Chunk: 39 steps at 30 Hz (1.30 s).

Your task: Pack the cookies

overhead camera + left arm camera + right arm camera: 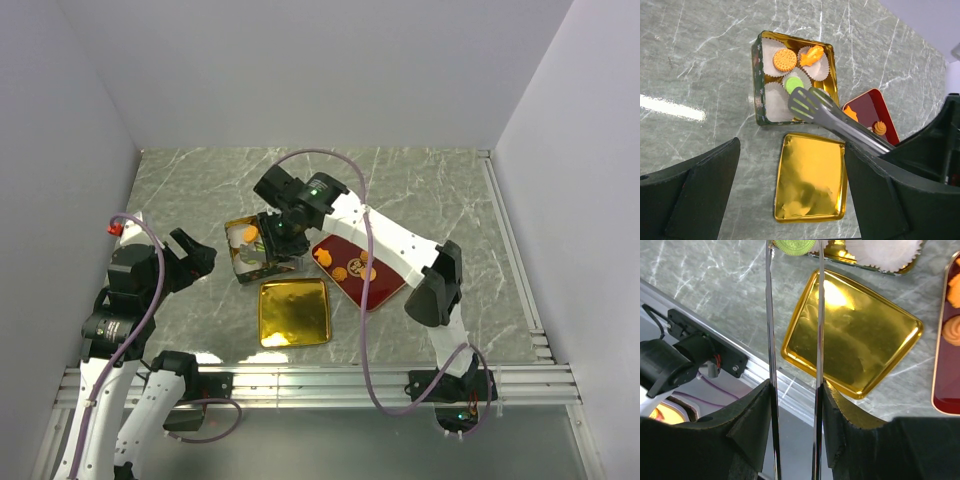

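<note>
COOKIE RUN: The right arm [385, 240] reaches across the desk [440, 190] to an open gold tin [758, 85], its jaws closed on a pair of metal tongs [840, 122]. A green cookie [793, 83] sits at the tongs' tips, over one of the white paper cups [774, 100] lining the tin. Whether it is pinched or already resting there cannot be told. A round orange cookie [784, 59] and an irregular orange cookie [812, 55] lie in cups at the tin's far side. More orange cookies [342, 270] wait on the red tray [867, 102] just right of the tin, on the right arm's own side. Seen from the left wrist, the tongs' long axis runs from above the tray's edge to the tin. The gold lid [293, 312] lies flat near the tin. The left arm [130, 290] hangs at the left, well apart, jaws wide and holding nothing. The next pick-up looks to be the right arm's: a short swing of the tongs rightward to the tray.
</note>
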Available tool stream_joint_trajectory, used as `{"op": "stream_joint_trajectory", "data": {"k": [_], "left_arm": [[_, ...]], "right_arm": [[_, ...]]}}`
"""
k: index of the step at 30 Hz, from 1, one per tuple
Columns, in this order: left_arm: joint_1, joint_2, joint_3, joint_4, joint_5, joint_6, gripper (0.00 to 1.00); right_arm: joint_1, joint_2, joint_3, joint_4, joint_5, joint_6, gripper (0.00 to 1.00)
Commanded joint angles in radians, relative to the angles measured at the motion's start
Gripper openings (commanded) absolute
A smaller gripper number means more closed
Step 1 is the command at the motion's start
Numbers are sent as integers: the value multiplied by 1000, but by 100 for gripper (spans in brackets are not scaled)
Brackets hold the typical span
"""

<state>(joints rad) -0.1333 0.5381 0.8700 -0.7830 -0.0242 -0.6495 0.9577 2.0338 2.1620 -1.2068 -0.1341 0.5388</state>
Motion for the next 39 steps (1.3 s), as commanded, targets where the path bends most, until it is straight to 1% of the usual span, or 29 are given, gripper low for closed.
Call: {"op": "stream_joint_trajectory", "data": {"k": [1, 9, 22, 35, 39], "left_arm": [[4, -12, -2, 36, 0, -1, 91], [4, -17, -2, 36, 0, -1, 91], [4, -15, -2, 36, 1, -1, 91], [4, -13, -2, 36, 3, 1, 91], [4, -10, -2, 37, 4, 1, 91]], "right_arm": [[9, 0, 44, 55, -24, 10, 47], [18, 35, 13, 82, -33, 15, 47], [13, 111, 41, 85, -4, 7, 48], [0, 137, 96, 75, 21, 12, 55], [-7, 138, 110, 67, 27, 10, 56]]}}
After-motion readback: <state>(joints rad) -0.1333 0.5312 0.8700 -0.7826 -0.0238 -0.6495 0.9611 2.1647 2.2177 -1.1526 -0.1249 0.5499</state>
